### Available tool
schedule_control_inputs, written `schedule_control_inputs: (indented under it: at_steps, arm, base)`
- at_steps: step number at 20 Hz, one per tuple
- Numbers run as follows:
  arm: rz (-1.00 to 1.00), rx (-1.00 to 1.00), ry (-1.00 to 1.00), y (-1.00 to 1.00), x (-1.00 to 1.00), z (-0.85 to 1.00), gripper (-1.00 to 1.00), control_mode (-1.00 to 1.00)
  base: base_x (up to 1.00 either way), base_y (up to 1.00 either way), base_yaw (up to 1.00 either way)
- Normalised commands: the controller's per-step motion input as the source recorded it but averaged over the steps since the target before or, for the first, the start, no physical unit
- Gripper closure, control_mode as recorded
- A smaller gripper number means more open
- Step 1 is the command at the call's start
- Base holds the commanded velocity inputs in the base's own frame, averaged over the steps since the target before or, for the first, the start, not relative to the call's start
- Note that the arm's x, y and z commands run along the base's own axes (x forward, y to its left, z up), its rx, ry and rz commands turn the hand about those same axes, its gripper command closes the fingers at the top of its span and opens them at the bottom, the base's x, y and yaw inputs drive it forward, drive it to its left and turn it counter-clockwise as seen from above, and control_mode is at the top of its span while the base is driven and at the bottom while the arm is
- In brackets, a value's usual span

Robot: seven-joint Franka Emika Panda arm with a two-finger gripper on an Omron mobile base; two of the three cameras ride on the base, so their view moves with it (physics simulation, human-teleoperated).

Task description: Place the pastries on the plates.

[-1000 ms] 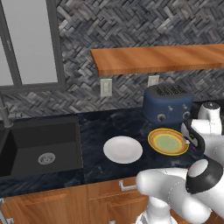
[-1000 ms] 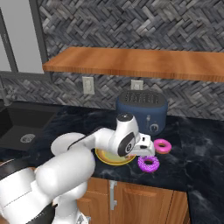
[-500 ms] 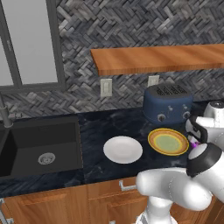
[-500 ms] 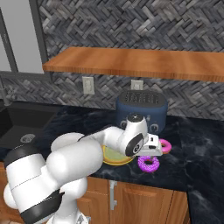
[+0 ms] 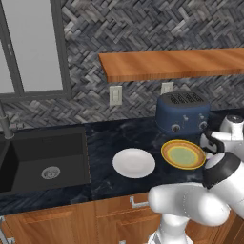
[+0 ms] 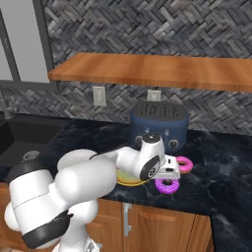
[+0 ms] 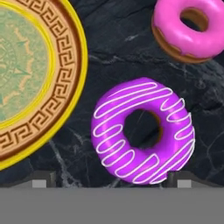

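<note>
Since a second ago the arm has swung further right and down, so the end effector now hangs right over the purple donut, fingers spread wide with nothing in them. That donut sits on the dark surface just beside the yellow-rimmed plate, with the pink donut near it. Over in the left base view, the white plate sits left of the yellow one, in front of the blue toaster.
</note>
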Motion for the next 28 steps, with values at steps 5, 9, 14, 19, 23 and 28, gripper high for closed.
schedule_control_inputs:
  at_steps: [5,9,14,19,23,28]
  arm:
    - [0.02,0.0,0.06,0.13,0.0,-0.47,-1.0,-1.0]
    - [0.02,0.0,0.0,0.0,0.04,-0.18,-1.0,-1.0]
    - [0.01,0.0,0.0,-0.03,0.08,0.0,-1.0,-1.0]
    - [0.0,0.04,0.0,0.0,0.01,0.21,-1.0,-1.0]
    - [0.0,0.0,0.0,0.0,0.03,0.11,-1.0,-1.0]
    - [0.0,0.0,0.0,0.0,0.29,-0.01,-1.0,-1.0]
  base:
    - [0.0,0.0,0.0]
    - [0.0,0.0,0.0]
    - [0.0,0.0,0.0]
    - [0.0,0.0,0.0]
    - [0.0,0.0,0.0]
    - [0.0,0.0,0.0]
